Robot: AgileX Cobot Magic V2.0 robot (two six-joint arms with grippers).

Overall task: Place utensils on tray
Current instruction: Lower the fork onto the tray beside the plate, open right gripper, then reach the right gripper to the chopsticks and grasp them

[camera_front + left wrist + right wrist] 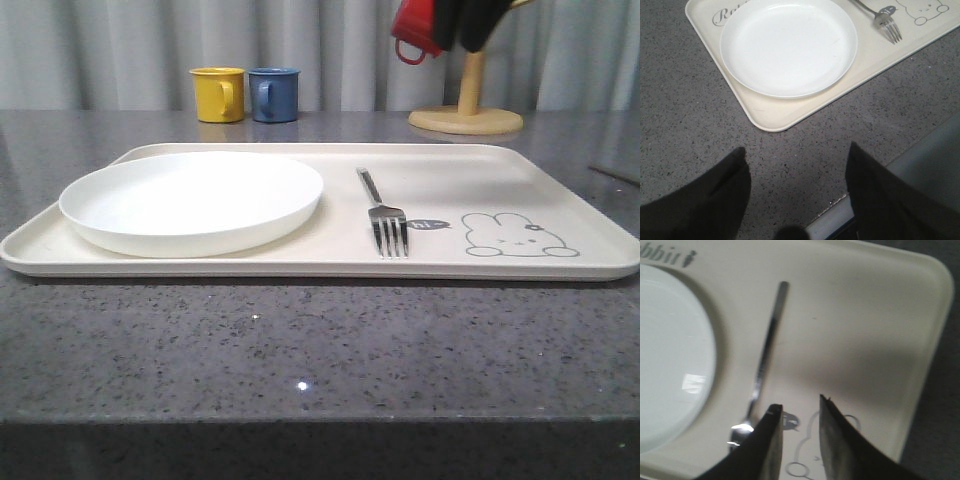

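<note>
A silver four-tined fork [385,215] lies on the cream tray [480,180], tines toward the front, between the white plate and the bunny drawing [515,237]. In the right wrist view my right gripper [799,402] hovers above the tray [865,315], just beside the fork's head [740,430] and over the "hi" bubble. Its fingers are apart and hold nothing. The fork handle [767,340] runs away from them. My left gripper [795,155] hangs open and empty over bare grey counter, off the tray's near corner [770,120]. The fork [887,22] shows far from it.
A round white plate [190,200] fills the tray's left half. Yellow [218,94] and blue [274,94] mugs stand behind the tray. A wooden mug tree [467,110] with a red mug [415,30] is at back right. The counter's edge [920,160] runs near my left gripper.
</note>
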